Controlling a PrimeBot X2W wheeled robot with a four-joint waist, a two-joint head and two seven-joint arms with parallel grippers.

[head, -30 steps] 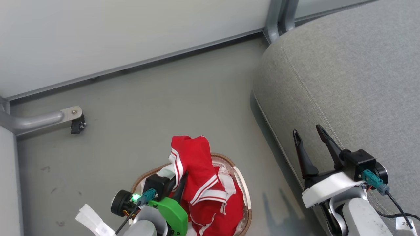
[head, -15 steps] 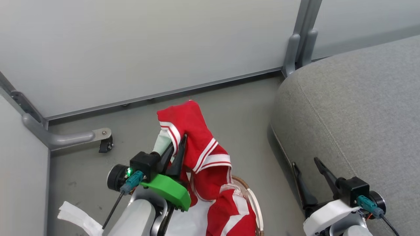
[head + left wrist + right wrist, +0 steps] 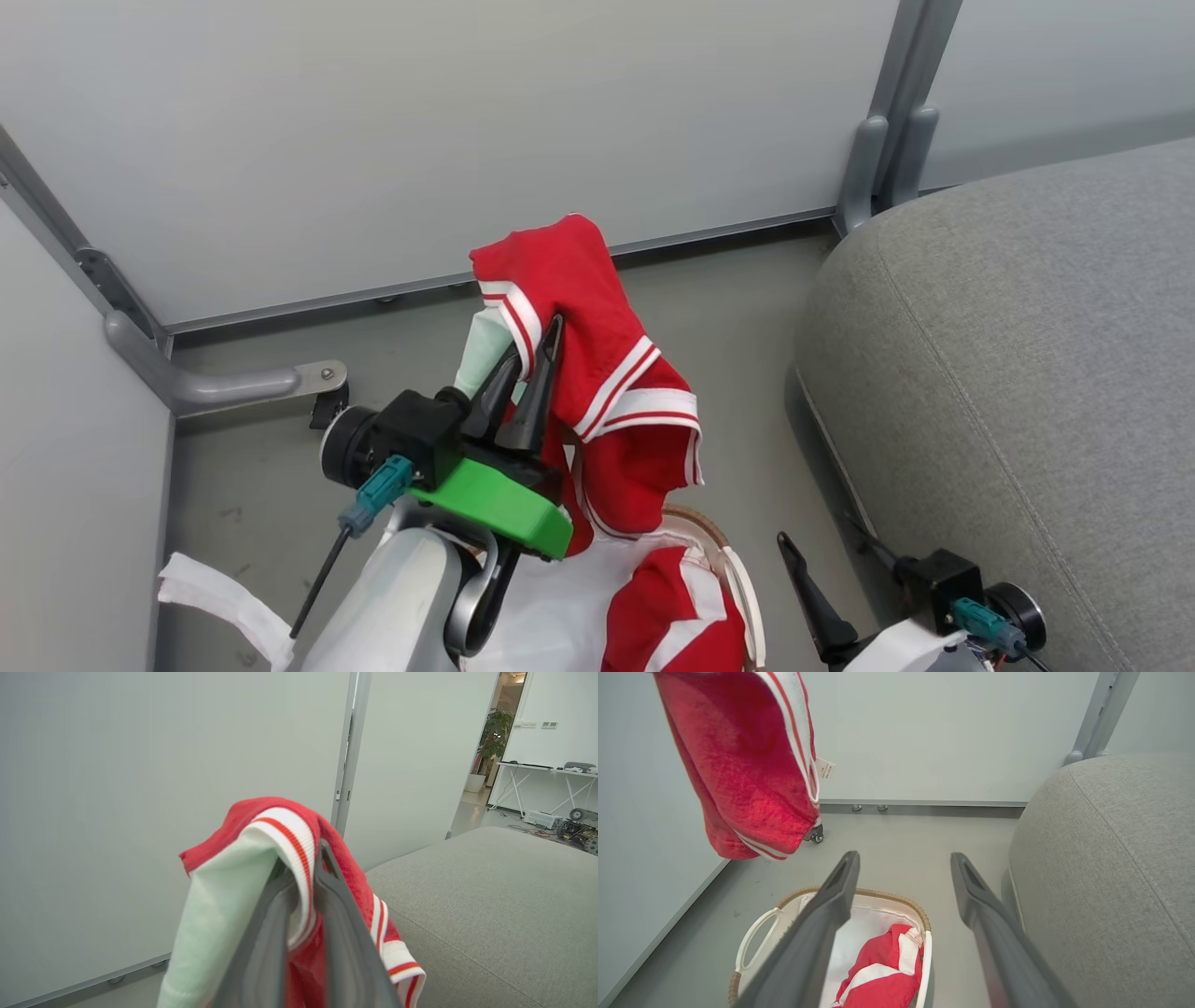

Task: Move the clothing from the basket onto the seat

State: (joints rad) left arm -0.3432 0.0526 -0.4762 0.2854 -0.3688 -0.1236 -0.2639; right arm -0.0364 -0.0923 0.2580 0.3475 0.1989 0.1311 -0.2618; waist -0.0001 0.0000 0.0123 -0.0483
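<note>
Red garment (image 3: 597,317) tight in left claw (image 3: 539,338), well above the basket (image 3: 896,899)

Soft, even indoor light, faint shadows, no glare; wrist views bend at edges, near fingers blurred

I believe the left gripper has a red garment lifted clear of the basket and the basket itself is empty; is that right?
Not quite: the basket is not empty. The right wrist view shows a second red garment lying inside it. The rest stands: the left gripper is shut on a red garment lifted clear of the basket.
</note>
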